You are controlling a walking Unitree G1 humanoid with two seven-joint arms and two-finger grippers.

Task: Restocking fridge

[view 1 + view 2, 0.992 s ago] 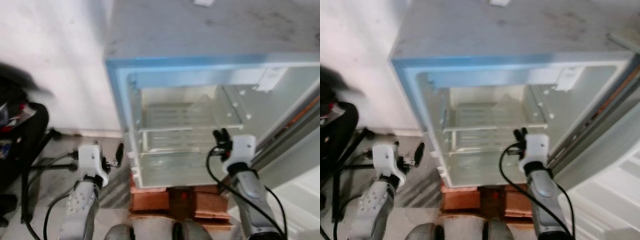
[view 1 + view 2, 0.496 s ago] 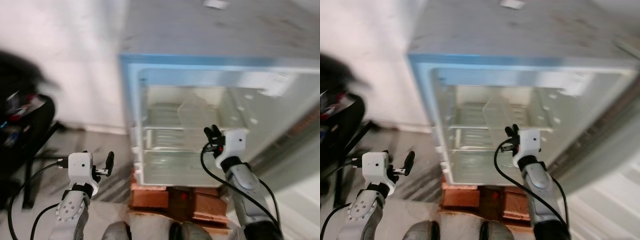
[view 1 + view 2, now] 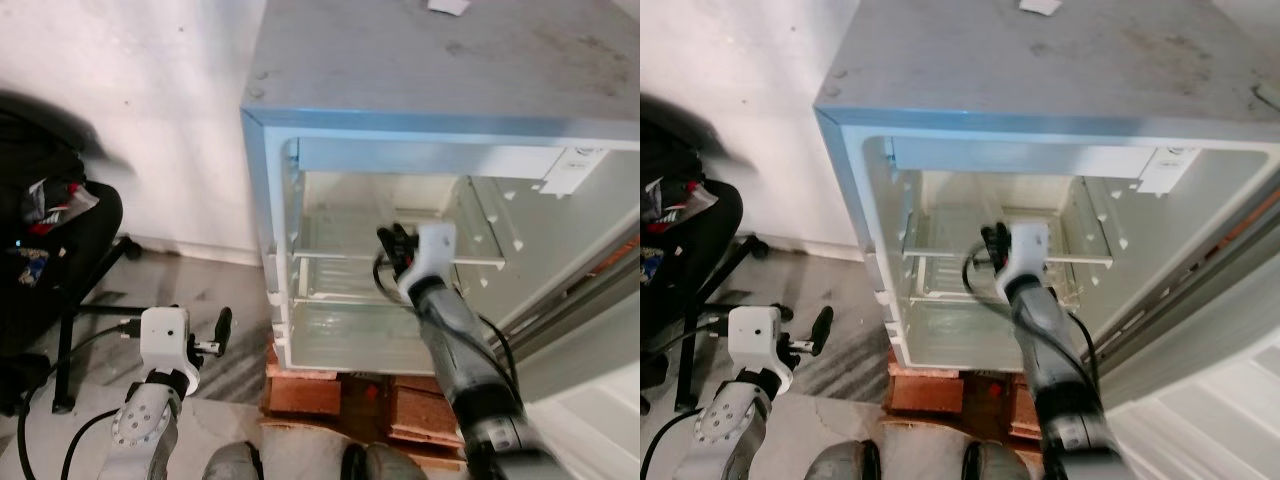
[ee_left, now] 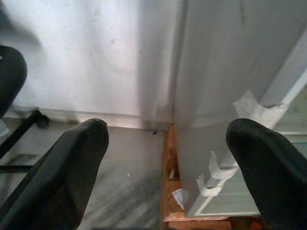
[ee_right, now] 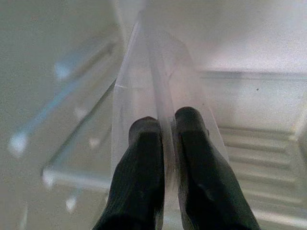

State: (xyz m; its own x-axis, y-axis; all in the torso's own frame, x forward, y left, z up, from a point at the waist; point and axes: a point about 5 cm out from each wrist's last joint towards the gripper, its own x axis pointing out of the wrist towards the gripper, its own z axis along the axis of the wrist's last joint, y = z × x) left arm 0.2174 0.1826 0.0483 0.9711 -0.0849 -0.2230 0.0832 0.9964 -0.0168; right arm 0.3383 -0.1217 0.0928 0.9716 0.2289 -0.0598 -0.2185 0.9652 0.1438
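White wall and grey floor frame the open fridge [image 3: 440,150]. Head views: your right gripper [image 3: 392,243] reaches inside, at its shelf. Right wrist view: fingers [image 5: 139,167] pinch a clear plastic bin [image 5: 144,91] by its wall; likely light, slippery, brittle. Left wrist view: left gripper [image 4: 168,158] hangs spread wide beside the fridge.

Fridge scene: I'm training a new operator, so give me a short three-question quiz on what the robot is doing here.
1. True or false: the fridge door is shut.
2. What are the right gripper fingers closed on? A) a bottle B) a clear plastic bin C) a brick
3. Fill in: the left gripper hangs low beside the fridge, its fingers ____.

Key
1. False: the fridge stands open, its shelves in view.
2. B: the right wrist view shows the fingers pinching the bin's thin wall.
3. Open: the left wrist view shows a wide gap between them.
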